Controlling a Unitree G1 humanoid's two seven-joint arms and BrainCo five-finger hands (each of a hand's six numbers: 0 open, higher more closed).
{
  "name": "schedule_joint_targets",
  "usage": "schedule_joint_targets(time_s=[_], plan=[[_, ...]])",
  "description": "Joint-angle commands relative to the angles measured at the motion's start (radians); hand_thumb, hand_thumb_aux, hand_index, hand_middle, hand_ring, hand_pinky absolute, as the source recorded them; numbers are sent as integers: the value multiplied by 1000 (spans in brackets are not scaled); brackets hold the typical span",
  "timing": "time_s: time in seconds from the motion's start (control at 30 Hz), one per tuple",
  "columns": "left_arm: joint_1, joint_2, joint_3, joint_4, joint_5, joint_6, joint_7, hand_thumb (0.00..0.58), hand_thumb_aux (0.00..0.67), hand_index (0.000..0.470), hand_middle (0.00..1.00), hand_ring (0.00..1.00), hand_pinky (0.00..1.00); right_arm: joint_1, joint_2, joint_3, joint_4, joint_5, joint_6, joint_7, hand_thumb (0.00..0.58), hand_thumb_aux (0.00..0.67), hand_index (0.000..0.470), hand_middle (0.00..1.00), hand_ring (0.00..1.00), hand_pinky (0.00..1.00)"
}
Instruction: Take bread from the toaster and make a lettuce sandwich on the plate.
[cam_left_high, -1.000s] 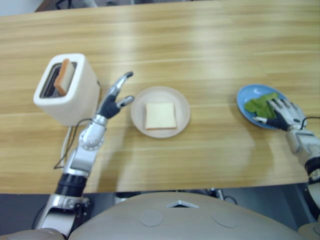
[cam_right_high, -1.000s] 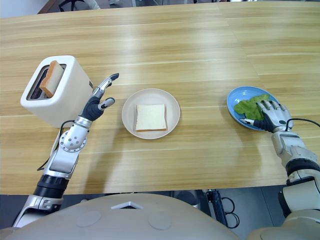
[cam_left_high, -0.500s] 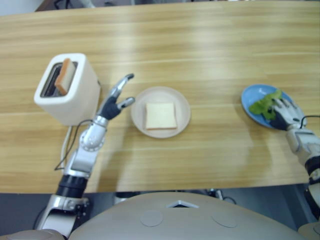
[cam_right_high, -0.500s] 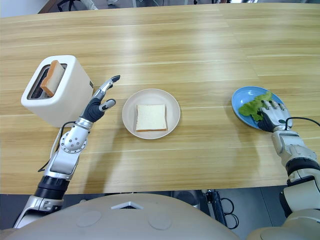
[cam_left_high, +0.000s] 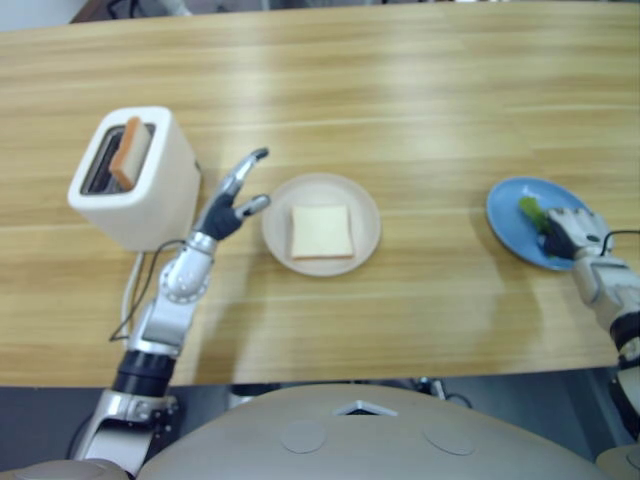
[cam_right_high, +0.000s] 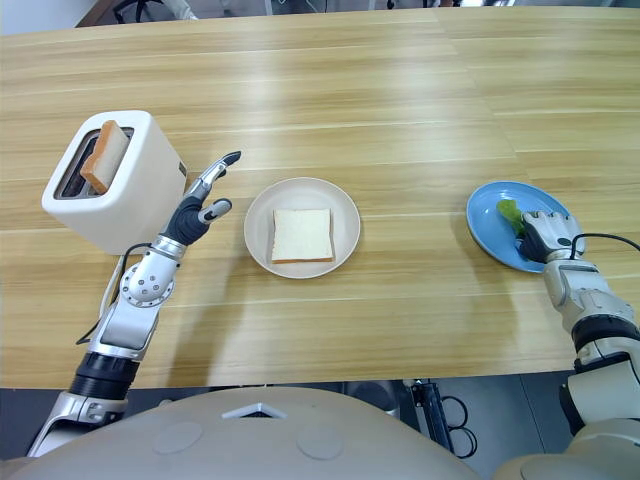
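Note:
A white toaster (cam_right_high: 112, 190) stands at the left with one browned bread slice (cam_right_high: 103, 155) sticking out of its slot. My left hand (cam_right_high: 200, 205) is open, just right of the toaster and touching nothing. A beige plate (cam_right_high: 345, 205) in the middle holds one white bread slice (cam_right_high: 302, 235). On the right is a blue plate (cam_right_high: 488, 224). My right hand (cam_right_high: 545, 236) rests on its right side, fingers curled over a bunched green lettuce leaf (cam_right_high: 510, 212). Most of the leaf is hidden under the hand.
The toaster's cable (cam_right_high: 110, 290) runs down beside my left forearm toward the table's front edge. Bare wooden tabletop (cam_right_high: 410, 250) lies between the two plates and across the whole back.
My right hand's fingers have curled and gathered the spread lettuce into a small bunch. The blue plate has slid slightly to the right. The left arm has kept still.

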Motion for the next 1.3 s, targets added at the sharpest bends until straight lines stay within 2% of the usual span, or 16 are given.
schedule_joint_targets(time_s=[0.03,0.13,0.37,0.5,0.63,1.03,1.17,1.3], plan=[[5,-3,9,-5,8,9,-6,0,0,0,0,0,0,34,-33,-50,-71,32,3,-24,580,670,460,1000,1000,1000],[5,-3,9,-4,9,7,-5,0,0,0,0,0,0,73,-61,-94,-164,45,23,-47,580,670,460,1000,1000,1000],[7,-5,17,2,9,3,3,0,0,0,0,0,0,222,-106,-241,-585,47,125,-5,580,670,460,1000,1000,1000],[4,-7,25,7,7,0,7,0,0,0,0,0,0,255,-56,-261,-858,11,190,77,580,670,460,1000,1000,1000],[-4,-9,36,9,3,-1,10,0,0,0,0,0,0,212,52,-195,-992,-45,208,156,580,670,460,1000,1000,1000],[-46,-13,93,68,-43,-17,15,0,0,0,0,0,0,-16,451,69,-911,-157,155,226,580,670,460,1000,1000,1000],[-55,-14,98,78,-42,-23,17,0,0,0,0,0,0,-54,532,116,-837,-172,150,225,580,670,460,1000,1000,1000],[-55,-21,91,87,-35,-29,20,0,0,0,0,0,0,-60,562,127,-806,-172,146,220,580,670,460,1000,1000,1000]])
